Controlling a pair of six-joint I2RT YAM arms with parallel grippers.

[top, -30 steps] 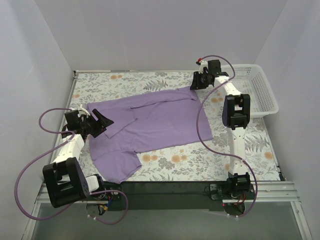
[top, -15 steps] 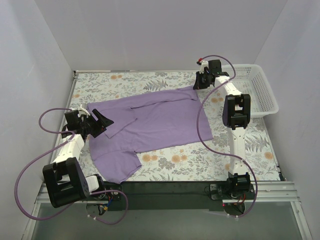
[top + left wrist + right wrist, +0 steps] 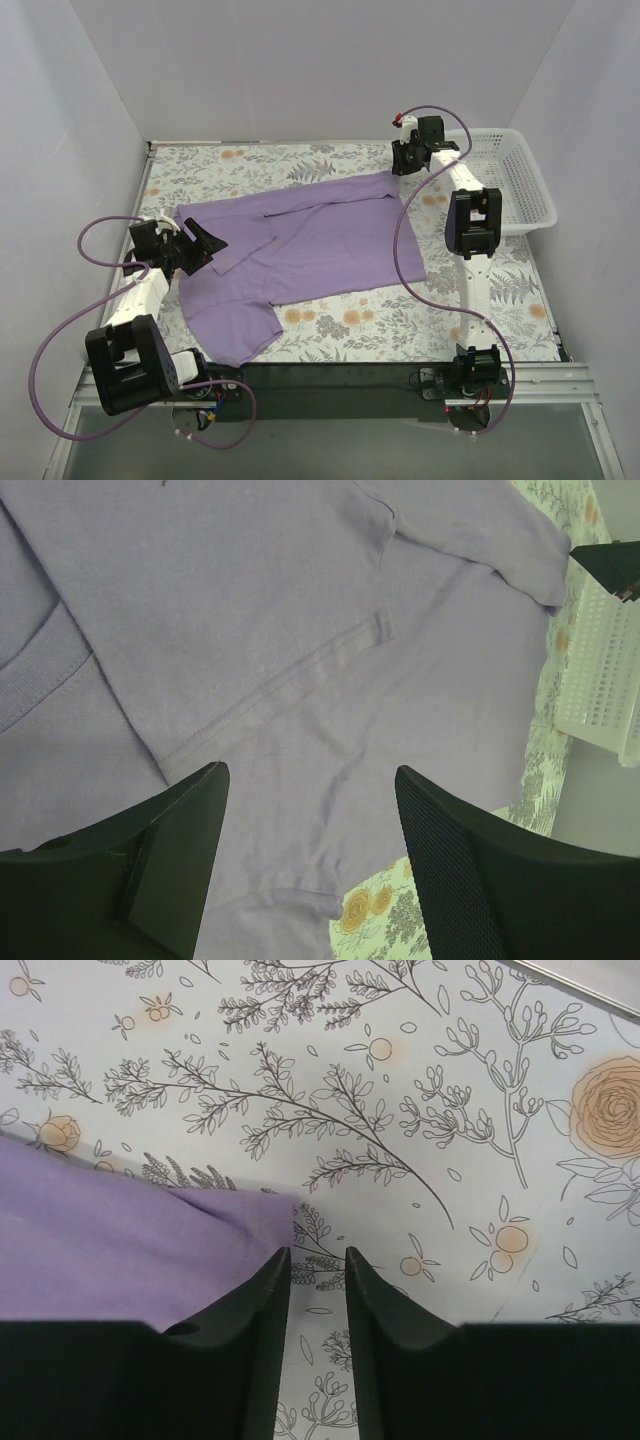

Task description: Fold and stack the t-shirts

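Reaching from its near-left base, the left arm lies low along the table's [image 3: 400,322] left side. The left gripper [image 3: 203,243] hangs over the left edge of the t-shirt [image 3: 320,240], jaws spread wide and empty. The lavender t-shirt lies spread flat at mid-table, one sleeve folded across its body. In the left wrist view the cloth runs off the frame on three sides, and the fingers [image 3: 170,850] hide its near part.

The right arm stretches to the far side, beside the basket [image 3: 520,185]. The right gripper [image 3: 404,160] points down just past the t-shirt's far right corner, jaws narrowly apart and empty. In the right wrist view only that corner shows, partly behind the fingers [image 3: 250,1340].
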